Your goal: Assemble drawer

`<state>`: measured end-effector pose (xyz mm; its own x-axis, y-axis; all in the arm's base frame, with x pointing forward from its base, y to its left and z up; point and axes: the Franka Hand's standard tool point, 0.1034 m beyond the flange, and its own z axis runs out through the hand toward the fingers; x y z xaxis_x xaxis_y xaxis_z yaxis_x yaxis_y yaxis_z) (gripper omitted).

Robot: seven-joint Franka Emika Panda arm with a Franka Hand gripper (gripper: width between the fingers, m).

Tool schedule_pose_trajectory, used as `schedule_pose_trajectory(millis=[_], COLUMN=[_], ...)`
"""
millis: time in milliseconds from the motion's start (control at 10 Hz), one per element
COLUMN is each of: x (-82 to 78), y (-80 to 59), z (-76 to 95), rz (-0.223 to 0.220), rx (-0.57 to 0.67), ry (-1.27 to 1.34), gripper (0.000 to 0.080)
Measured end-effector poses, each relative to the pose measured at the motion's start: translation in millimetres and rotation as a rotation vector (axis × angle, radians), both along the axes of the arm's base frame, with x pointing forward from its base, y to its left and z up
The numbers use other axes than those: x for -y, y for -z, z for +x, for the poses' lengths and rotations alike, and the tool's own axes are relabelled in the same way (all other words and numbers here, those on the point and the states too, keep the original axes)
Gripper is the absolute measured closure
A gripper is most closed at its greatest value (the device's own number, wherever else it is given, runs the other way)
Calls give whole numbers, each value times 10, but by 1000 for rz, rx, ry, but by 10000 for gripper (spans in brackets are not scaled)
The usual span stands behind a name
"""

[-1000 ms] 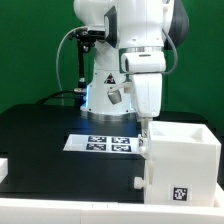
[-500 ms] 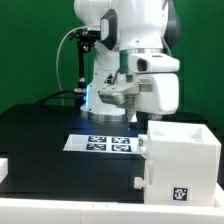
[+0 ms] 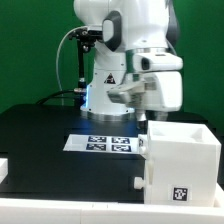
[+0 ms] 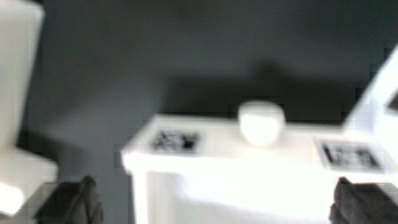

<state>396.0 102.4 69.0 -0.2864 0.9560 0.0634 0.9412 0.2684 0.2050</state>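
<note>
My gripper (image 3: 145, 118) hangs above the top left corner of the tall white cube housing (image 3: 185, 165), clear of it. In the blurred wrist view my gripper (image 4: 217, 200) is open, with the dark fingertips (image 4: 71, 200) far apart and nothing between them. Below them is a white part (image 4: 249, 175) with two marker tags and a small white rounded knob (image 4: 262, 122). I cannot tell whether that part is the drawer. A low white piece (image 3: 4, 166) shows at the exterior view's left edge, mostly cut off.
The marker board (image 3: 108, 143) lies on the black table (image 3: 50, 150) just left of the housing. A small white peg (image 3: 137, 182) sticks out low on the housing's left side. The robot's base stands behind the board.
My gripper has moved level near the housing's top left corner and the hand has turned. The housing and the marker board have not moved.
</note>
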Motion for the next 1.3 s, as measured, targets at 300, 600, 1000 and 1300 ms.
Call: schedule_pose_trajectory(millis=[300,600,1000,1300], x=[-160,-155,189,178], y=[-31,-38,-322,1], z=[-64,-31,132,165], rz=[18,20,2,69], rx=[24,29,124,135], ry=[-14,-10,39,-35], gripper=[151,151,151,151])
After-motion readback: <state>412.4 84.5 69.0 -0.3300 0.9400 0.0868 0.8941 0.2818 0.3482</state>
